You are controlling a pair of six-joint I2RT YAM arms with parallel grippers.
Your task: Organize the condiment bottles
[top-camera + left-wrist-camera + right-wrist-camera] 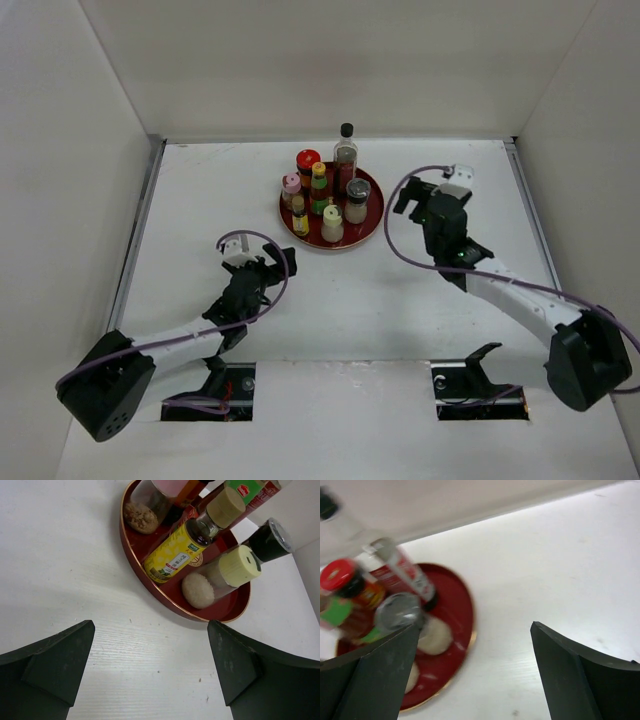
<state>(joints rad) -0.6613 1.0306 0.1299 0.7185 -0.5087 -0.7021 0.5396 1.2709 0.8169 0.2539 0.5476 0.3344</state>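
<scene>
The condiment bottles (319,190) stand upright, packed close on the round red plate (374,212) in the upper centre of the top view, with the tall black-capped bottle (346,155) at the plate's far edge. The left arm (180,340) holds its jaws wide and empty over the bench (330,300), lower left of the plate. The right arm (510,290) has its jaws equally wide and empty, just right of the plate.
</scene>
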